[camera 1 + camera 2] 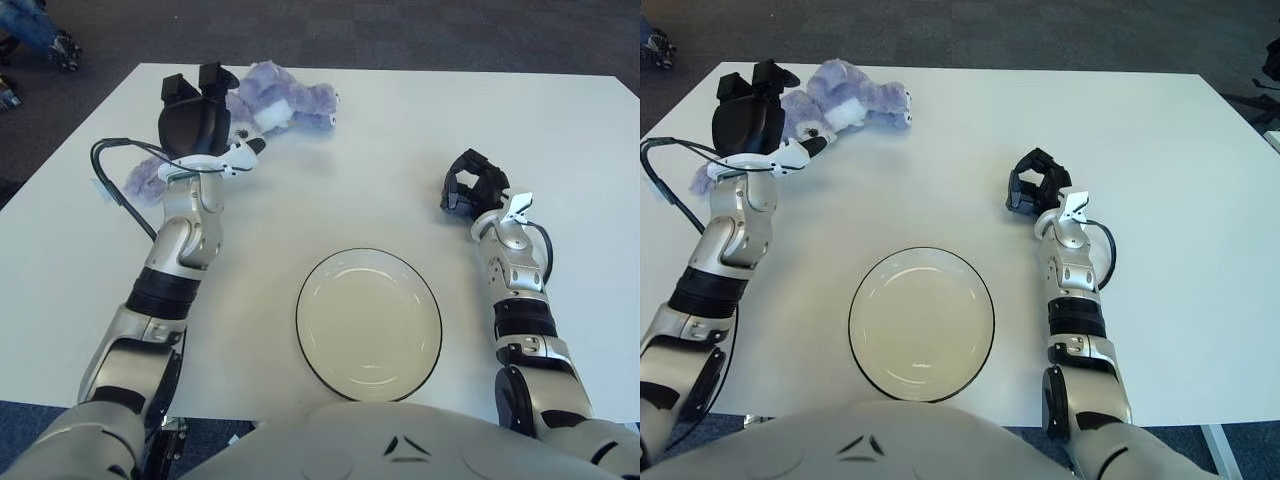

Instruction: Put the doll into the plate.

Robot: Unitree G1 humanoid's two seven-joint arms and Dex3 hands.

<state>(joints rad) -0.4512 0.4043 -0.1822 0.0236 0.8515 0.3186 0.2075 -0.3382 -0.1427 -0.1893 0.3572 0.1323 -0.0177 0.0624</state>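
- Fingers (215, 76) of left hand (195, 118): black, raised and spread, holding nothing, tips up by the near-left edge of the fluffy lilac-and-white plush doll (283, 98); touching it or just over it, cannot tell.
- Left hand at the far left of the white rectangular surface (360, 190), overlapping the doll's left part in both views.
- Doll sprawled flat at the far-left part of the surface, well apart from the plate; one purple lump (143, 180) of it showing to the left of the left wrist.
- Black cable (115, 195) looping out beside the left forearm, on its left.
- Fingers of right hand (472, 186): curled inward, gripping nothing.
- Right hand at mid-right of the surface, right of and beyond the plate, apart from it.
- Round cream plate with dark rim (369, 322) at the near centre of the surface, nothing in it, between the two forearms.
- Dark grey carpet floor (400, 35) beyond the far edge of the surface.
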